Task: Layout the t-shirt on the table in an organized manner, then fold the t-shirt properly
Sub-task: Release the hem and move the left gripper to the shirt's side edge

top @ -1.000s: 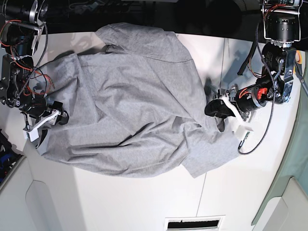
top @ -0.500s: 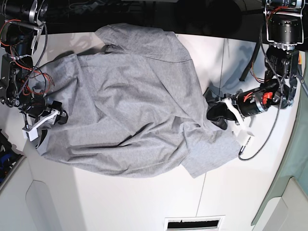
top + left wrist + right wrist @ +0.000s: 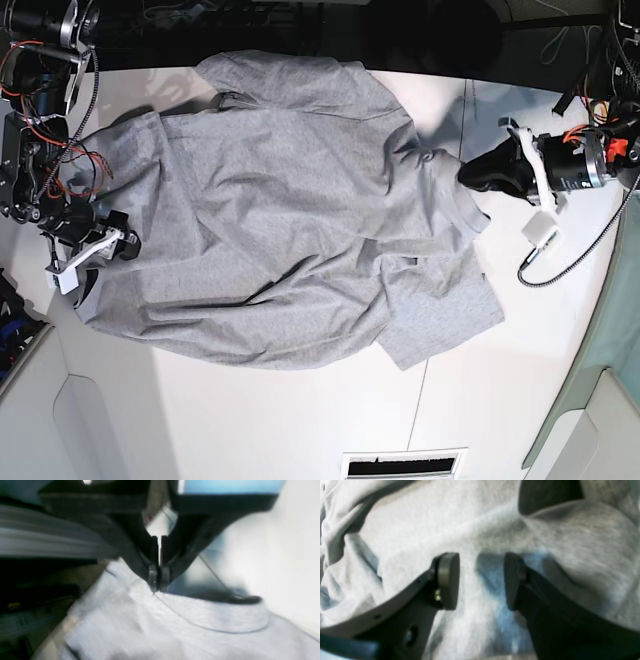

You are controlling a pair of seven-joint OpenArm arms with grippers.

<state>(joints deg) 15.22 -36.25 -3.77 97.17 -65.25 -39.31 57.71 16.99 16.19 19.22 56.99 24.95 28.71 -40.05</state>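
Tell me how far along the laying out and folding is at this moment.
Early. Done: nothing tidy; the t-shirt lies rumpled on the table. In hand: the left end effector is pinched shut on a fabric edge; the right end effector hangs open over cloth. Left: flattening, then every fold.

The left gripper (image 3: pixel 158 586) points down with its jaws pressed together, held up above the table. The right gripper (image 3: pixel 481 580) hangs with its jaws parted, wrist bent downward.

left gripper (image 3: pixel 158 586) with black fingers (image 3: pixel 153 576) pressed together, tips pinching a raised fold of the grey t-shirt (image 3: pixel 175 627); a curved seam runs below, white table (image 3: pixel 287 555) beyond.
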